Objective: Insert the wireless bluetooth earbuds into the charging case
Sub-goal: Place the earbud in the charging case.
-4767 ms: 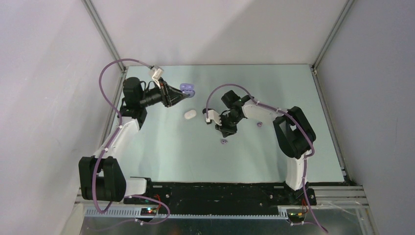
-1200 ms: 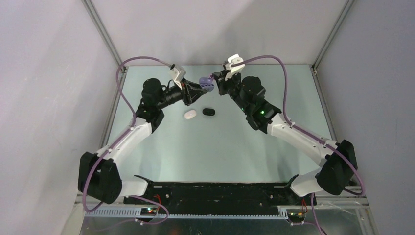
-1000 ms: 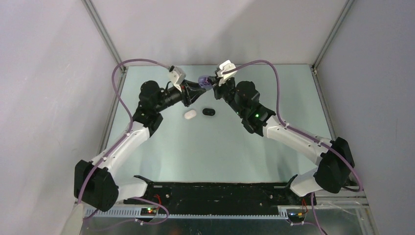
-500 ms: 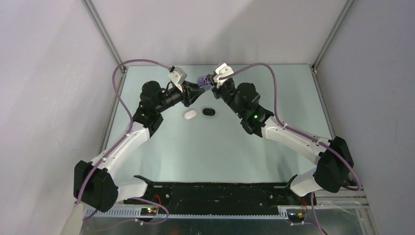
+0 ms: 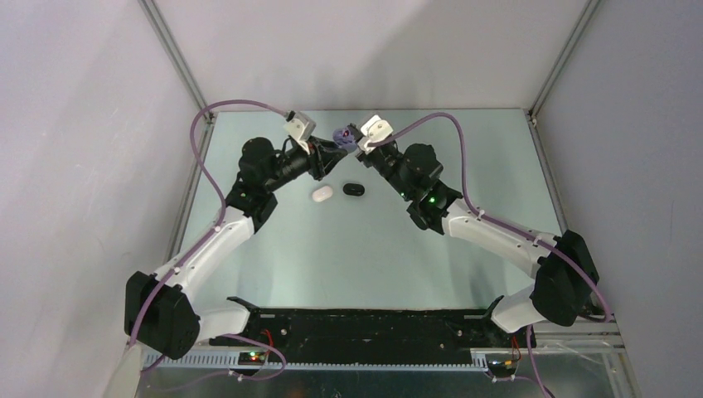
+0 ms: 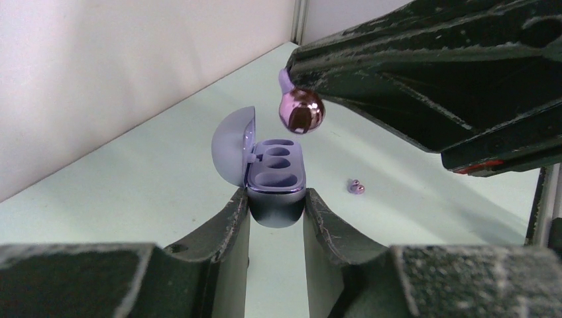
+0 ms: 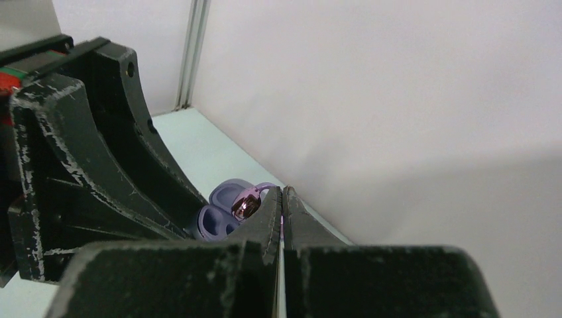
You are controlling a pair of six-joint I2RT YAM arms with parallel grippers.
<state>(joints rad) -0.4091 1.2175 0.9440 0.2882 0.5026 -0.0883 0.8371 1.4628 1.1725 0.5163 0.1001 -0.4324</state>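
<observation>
- Table (image 5: 365,257): flat, pale mint, matte surface, with white walls and grey metal corner posts around it.
- Left arm (image 5: 207,249): white links, black joints and a purple cable; it reaches up and inward towards the far middle of the table.
- Right arm (image 5: 497,236): same build, mirrored, stretched out long, with its tip meeting the left arm's tip.
- Left gripper (image 6: 275,205): black scuffed fingers clamped on the sides of the charging case (image 6: 275,172), held off the table.
- Right gripper (image 7: 281,199): jaws pressed together, pinching the lavender earbud (image 6: 301,110) at the very tip.
- Charging case: lavender oval, smooth, lid hinged open to the left, with three rounded wells showing.
- White case (image 5: 322,193) and black case (image 5: 354,189): small ovals lying side by side on the table below the grippers.
- Lavender earbud: glossy, mirror-pink, rounded shell, hanging just above and right of the case's wells, not in one.
- Loose earbud (image 6: 356,187): tiny lavender bud on the table, off to the right of the case.
</observation>
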